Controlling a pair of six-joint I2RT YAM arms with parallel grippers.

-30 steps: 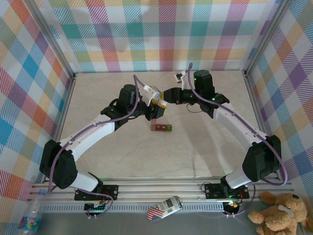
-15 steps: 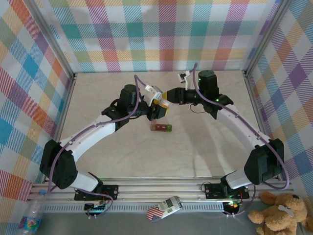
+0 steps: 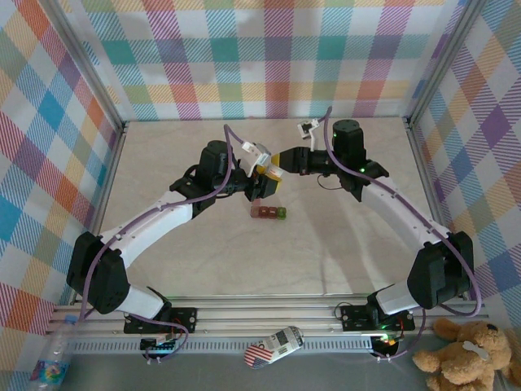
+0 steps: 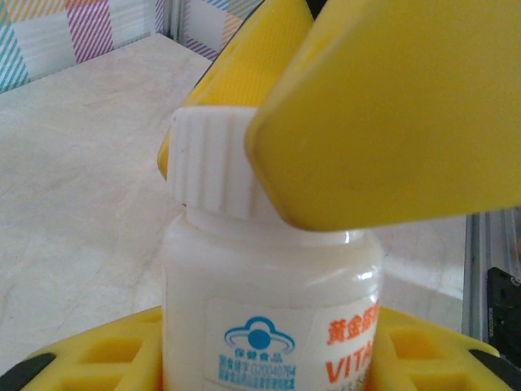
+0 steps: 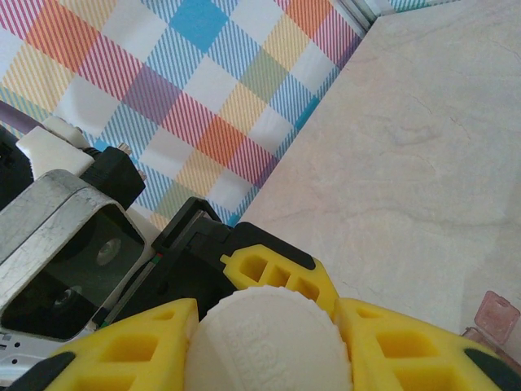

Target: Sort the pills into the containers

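Note:
A small white bottle (image 4: 269, 285) with blue and orange print is held above the table between the yellow fingers of my left gripper (image 4: 273, 358), which is shut on its body. My right gripper (image 5: 269, 342) is shut on the bottle's ribbed white cap (image 5: 273, 338), and its yellow fingers (image 4: 391, 106) cover the cap (image 4: 213, 167) in the left wrist view. Both grippers meet over the table's middle (image 3: 264, 173). The containers (image 3: 268, 213), a short dark red row with a green end, lie on the table just in front of them, and a pink corner (image 5: 495, 316) shows at the left end. The pills are out of view.
The pale marble table (image 3: 326, 244) is fenced by plaid walls and metal rails (image 3: 423, 171). A plastic water bottle (image 3: 50, 358), a small printed package and a teddy bear (image 3: 468, 350) lie off the table's near edge.
My right arm has shifted a little to the right and back while its gripper stays on the cap. The left arm and the bottle have barely moved.

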